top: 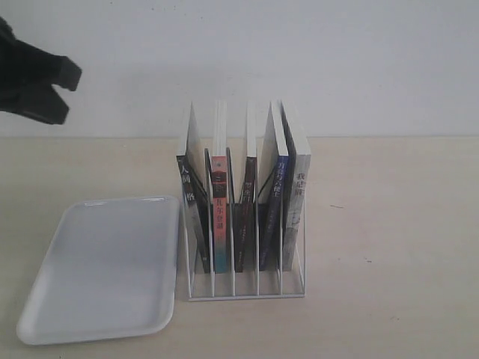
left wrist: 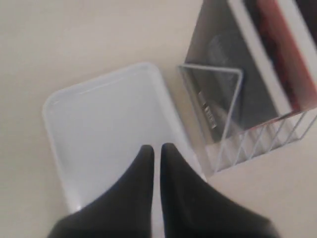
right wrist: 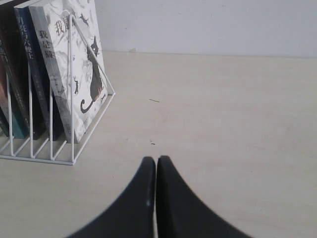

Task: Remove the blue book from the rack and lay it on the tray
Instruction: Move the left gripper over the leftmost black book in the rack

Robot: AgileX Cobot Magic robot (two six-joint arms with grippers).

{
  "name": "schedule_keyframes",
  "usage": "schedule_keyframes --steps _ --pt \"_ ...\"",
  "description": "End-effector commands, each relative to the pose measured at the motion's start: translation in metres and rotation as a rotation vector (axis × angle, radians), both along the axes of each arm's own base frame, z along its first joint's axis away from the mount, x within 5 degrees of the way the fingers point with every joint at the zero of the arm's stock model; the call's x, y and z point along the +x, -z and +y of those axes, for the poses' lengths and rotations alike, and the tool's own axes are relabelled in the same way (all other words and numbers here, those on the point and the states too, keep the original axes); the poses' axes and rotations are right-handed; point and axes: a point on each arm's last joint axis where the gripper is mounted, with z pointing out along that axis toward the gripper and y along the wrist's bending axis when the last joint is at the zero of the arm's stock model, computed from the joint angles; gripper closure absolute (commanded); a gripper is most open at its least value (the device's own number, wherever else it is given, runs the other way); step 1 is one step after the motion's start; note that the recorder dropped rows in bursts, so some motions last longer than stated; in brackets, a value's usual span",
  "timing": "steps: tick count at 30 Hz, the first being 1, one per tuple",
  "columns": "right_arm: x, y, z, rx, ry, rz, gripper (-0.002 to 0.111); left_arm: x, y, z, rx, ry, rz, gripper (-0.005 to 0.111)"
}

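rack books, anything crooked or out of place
Mostly tidy. The rack stands square beside the empty tray, and every book sits in a slot. Most of the books lean slightly against their dividers. Nothing looks spilled or damaged.

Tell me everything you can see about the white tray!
The tray is a flat white rectangle with rounded corners and a low raised rim, and it looks like smooth plastic. It lies flat on the pale table, with nothing in it. It sits just beside the white wire rack, its edge very close to the rack's side; whether they touch is unclear. The left gripper is above it, shut, not touching it.
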Motion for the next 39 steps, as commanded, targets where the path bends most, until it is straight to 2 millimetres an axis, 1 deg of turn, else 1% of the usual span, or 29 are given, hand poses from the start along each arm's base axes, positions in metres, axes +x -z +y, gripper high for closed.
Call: schedule_keyframes --steps 1,4,7,9,12,15,18,22,26,31,39 --pt "0.000 -0.001 0.000 -0.001 0.002 -0.015 0.108 0.008 0.001 -0.027 -0.130 0.026 -0.079 0.102" --pt "0.000 -0.001 0.000 -0.001 0.002 -0.015 0.108 0.015 0.007 -0.042 -0.147 0.052 -0.115 0.095" --pt "0.000 -0.001 0.000 -0.001 0.002 -0.015 0.108 0.024 0.017 -0.054 -0.150 0.067 -0.121 0.082" --pt "0.000 -0.001 0.000 -0.001 0.002 -0.015 0.108 0.031 0.024 -0.057 -0.151 0.061 -0.127 0.072" --pt "0.000 -0.001 0.000 -0.001 0.002 -0.015 0.108 0.039 0.032 -0.061 -0.171 0.050 -0.112 0.063" --pt "0.000 -0.001 0.000 -0.001 0.002 -0.015 0.108 0.046 0.031 -0.068 -0.226 0.036 -0.080 0.063" --pt "0.000 -0.001 0.000 -0.001 0.002 -0.015 0.108 0.055 0.034 -0.074 -0.237 0.035 -0.058 0.063" --pt "0.000 -0.001 0.000 -0.001 0.002 -0.015 0.108 0.066 0.040 -0.081 -0.243 0.038 -0.010 0.063" --pt "0.000 -0.001 0.000 -0.001 0.002 -0.015 0.108 0.074 0.053 -0.085 -0.227 0.036 0.023 0.063" --pt "0.000 -0.001 0.000 -0.001 0.002 -0.015 0.108 0.079 0.065 -0.087 -0.212 0.037 0.046 0.063" --pt "0.000 -0.001 0.000 -0.001 0.002 -0.015 0.108 0.081 0.067 -0.088 -0.214 0.034 0.039 0.063"
